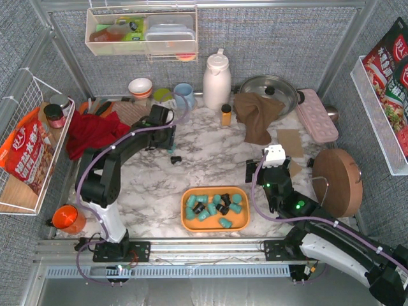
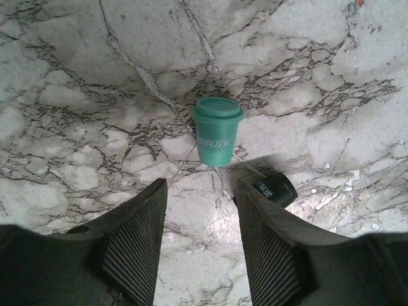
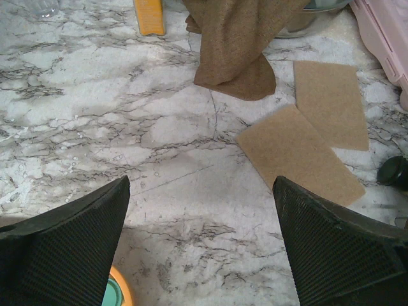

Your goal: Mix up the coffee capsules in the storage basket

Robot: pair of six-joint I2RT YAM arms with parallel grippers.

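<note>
Most capsules (image 1: pixel 213 205), teal with a few black, lie in the orange basket (image 1: pixel 217 228) at the near middle of the bench (image 1: pixel 210 166). Our left hand (image 2: pixel 201 188) is partly open and holds nothing. We see one teal capsule (image 2: pixel 217 137) lying on its side on the marble just ahead of its fingers, and a black one (image 2: pixel 277 189) lying beside one fingertip. Our right hand (image 3: pixel 201 191) is spread wide and empty, over the bench just right of the basket.
</note>
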